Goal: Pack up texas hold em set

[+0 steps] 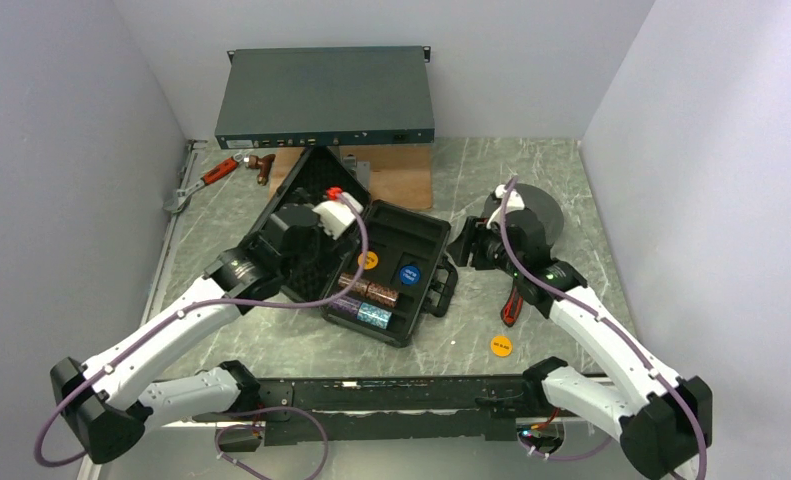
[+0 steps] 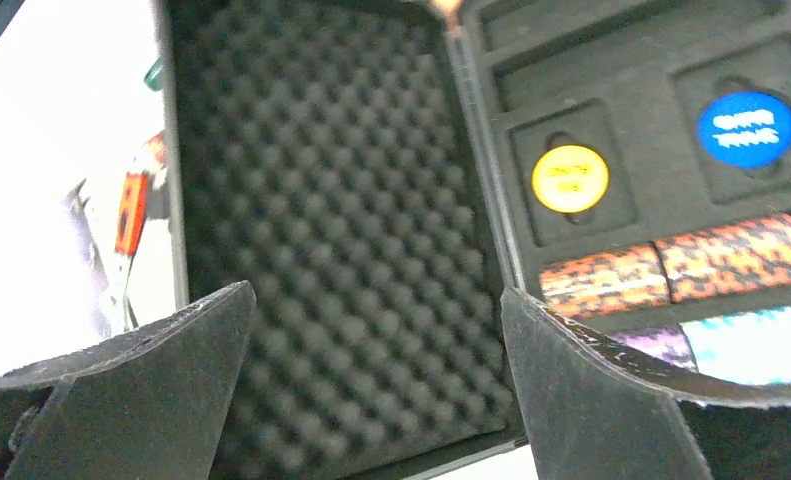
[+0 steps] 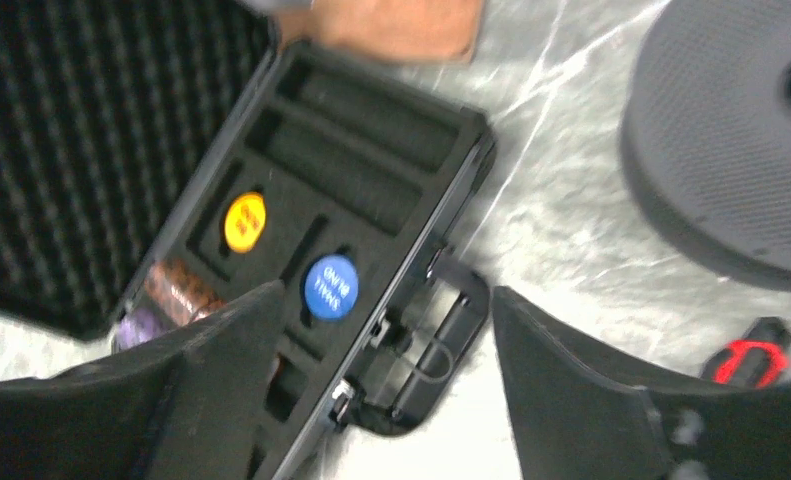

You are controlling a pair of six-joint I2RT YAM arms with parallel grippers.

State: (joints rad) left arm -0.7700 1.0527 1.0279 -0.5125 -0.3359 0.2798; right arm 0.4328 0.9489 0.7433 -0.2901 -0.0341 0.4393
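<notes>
Black case [image 1: 411, 236] just left of right gripper [image 1: 467, 245].

You can't read the blurred print on the yellow disc [image 2: 569, 178] or blue disc [image 2: 746, 129] inside the case [image 2: 591, 90]; the grey ring [image 3: 716, 150] beside it runs off-frame.

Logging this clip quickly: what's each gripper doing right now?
Left gripper: open, holding nothing.
Right gripper: open, holding nothing.

Left gripper [image 2: 374, 293] jaws wide apart; right gripper [image 3: 386, 292] jaws seemingly apart too.
</notes>
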